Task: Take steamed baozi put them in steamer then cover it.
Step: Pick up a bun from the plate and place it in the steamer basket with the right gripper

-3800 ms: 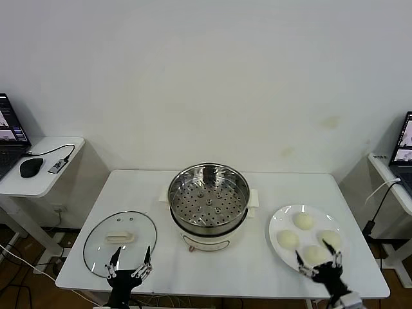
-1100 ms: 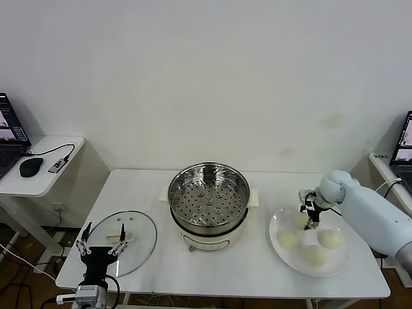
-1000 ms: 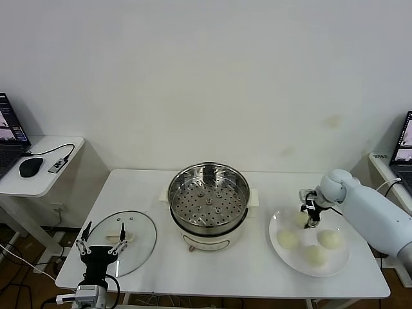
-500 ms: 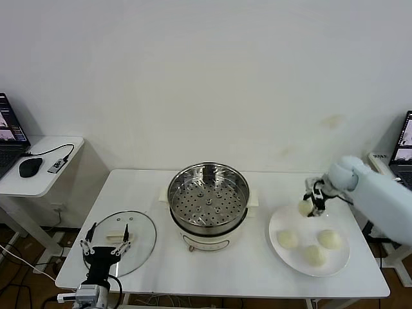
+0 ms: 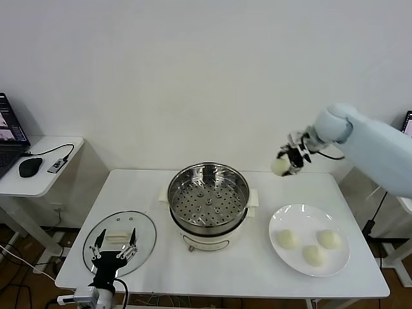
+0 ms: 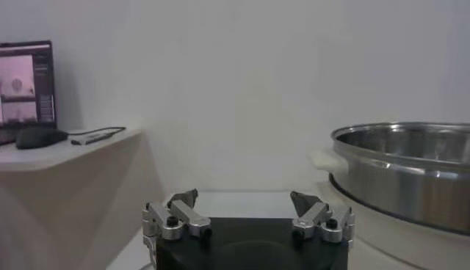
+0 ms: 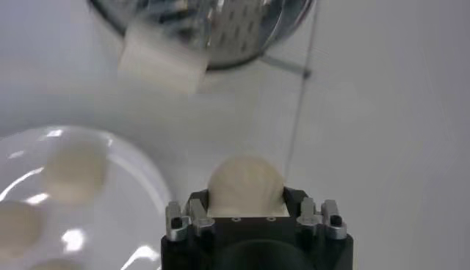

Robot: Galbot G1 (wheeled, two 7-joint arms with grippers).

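My right gripper (image 5: pixel 288 160) is shut on one cream-white baozi (image 5: pixel 279 167) and holds it in the air, up and to the right of the steamer (image 5: pixel 208 196). From the right wrist the held baozi (image 7: pixel 245 185) fills the jaws of that gripper (image 7: pixel 246 199), with the steamer (image 7: pixel 220 29) beyond. Three more baozi (image 5: pixel 288 239) lie on the white plate (image 5: pixel 302 213). The glass cover (image 5: pixel 120 241) rests flat at the table's front left. My left gripper (image 5: pixel 116 243) stands open over the cover's near edge; in its wrist view the left gripper (image 6: pixel 245 202) holds nothing.
The steamer's perforated tray (image 5: pixel 208 199) holds nothing. A side table (image 5: pixel 40 174) with a mouse and laptop stands at far left. Another laptop sits at the far right edge (image 5: pixel 408 125). The white wall is close behind the table.
My right gripper lifted one baozi off the plate and carried it up and left toward the steamer. The left gripper moved slightly left and back over the cover.
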